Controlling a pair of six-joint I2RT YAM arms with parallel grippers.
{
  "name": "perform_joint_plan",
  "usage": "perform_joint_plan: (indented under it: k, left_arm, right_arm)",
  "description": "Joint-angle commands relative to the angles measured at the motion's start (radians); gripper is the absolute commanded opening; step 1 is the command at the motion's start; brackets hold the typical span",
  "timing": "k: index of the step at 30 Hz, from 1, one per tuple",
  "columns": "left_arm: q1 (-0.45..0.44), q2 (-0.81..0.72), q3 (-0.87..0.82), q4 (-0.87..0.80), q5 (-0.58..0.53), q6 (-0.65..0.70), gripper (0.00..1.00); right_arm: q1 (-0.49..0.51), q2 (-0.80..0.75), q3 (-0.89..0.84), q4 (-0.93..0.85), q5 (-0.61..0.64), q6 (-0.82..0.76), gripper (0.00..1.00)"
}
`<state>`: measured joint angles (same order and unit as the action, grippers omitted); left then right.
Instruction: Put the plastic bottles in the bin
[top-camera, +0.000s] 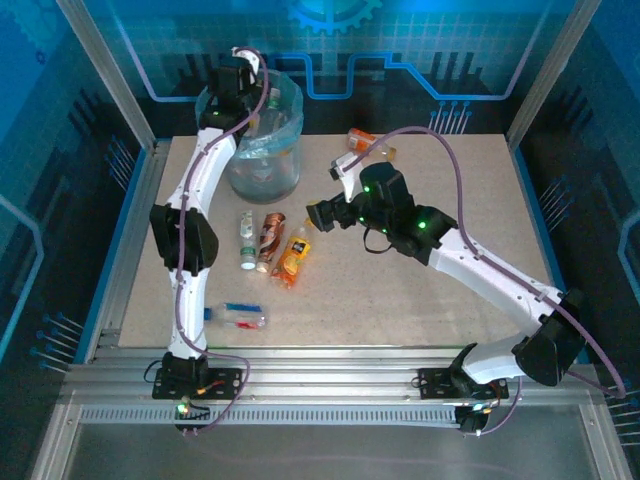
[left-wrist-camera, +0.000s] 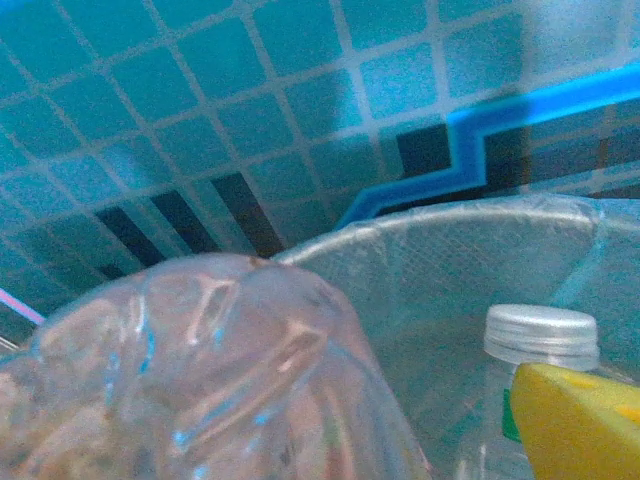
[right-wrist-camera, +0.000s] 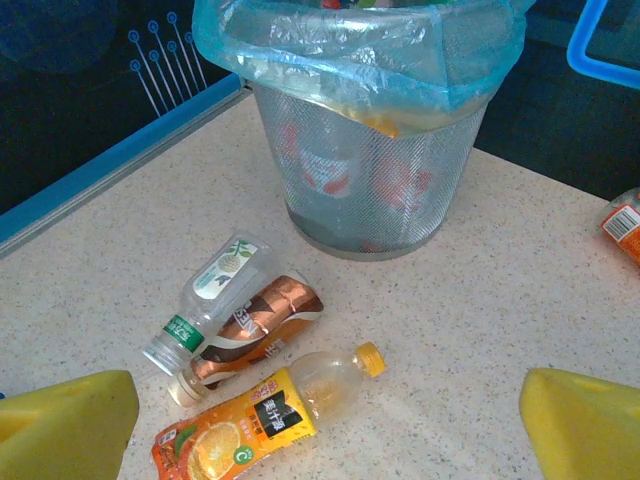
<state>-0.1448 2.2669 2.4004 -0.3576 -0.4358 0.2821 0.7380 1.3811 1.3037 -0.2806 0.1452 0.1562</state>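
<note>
At 11 o'clock the left fingers (left-wrist-camera: 575, 420) hang over the bin (left-wrist-camera: 440, 260) beside a crushed clear bottle (left-wrist-camera: 200, 380); I cannot tell their spread. 3 bottles (top-camera: 268, 243) lie mid-surface (top-camera: 420, 290), probably light, thin-walled, slick and prone to rolling. Take the orange bottle (right-wrist-camera: 260, 415) across its labelled belly. The right fingers (right-wrist-camera: 65, 425) gape wide, empty, with open room around.

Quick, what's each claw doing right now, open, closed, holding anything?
Left claw: open above the bin, crushed clear bottle loose in front of it.
Right claw: open, holding nothing.
</note>
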Motion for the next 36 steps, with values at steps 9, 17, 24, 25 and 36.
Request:
perform_joint_plan:
  k: [9, 17, 24, 25, 36]
  left_arm:
    - [0.011, -0.093, 0.139, -0.145, 0.158, -0.202, 0.98]
    - [0.026, -0.097, 0.125, -0.233, 0.194, -0.316, 0.8]
    - [0.024, -0.106, -0.013, -0.267, 0.322, -0.427, 0.71]
    - [0.023, -0.11, -0.04, -0.256, 0.336, -0.443, 0.71]
    - [0.022, -0.087, -0.175, -0.216, 0.315, -0.454, 0.72]
  right_arm:
    - [-0.008, 0.032, 0.065, -0.023, -0.047, 0.025, 0.98]
    - [-0.007, 0.039, 0.061, -0.032, -0.048, 0.032, 0.97]
    - [-0.006, 0.045, 0.064, -0.04, -0.061, 0.036, 0.97]
    - [-0.005, 0.047, 0.064, -0.04, -0.062, 0.037, 0.97]
    - [0.01, 0.058, 0.075, -0.059, -0.063, 0.046, 0.96]
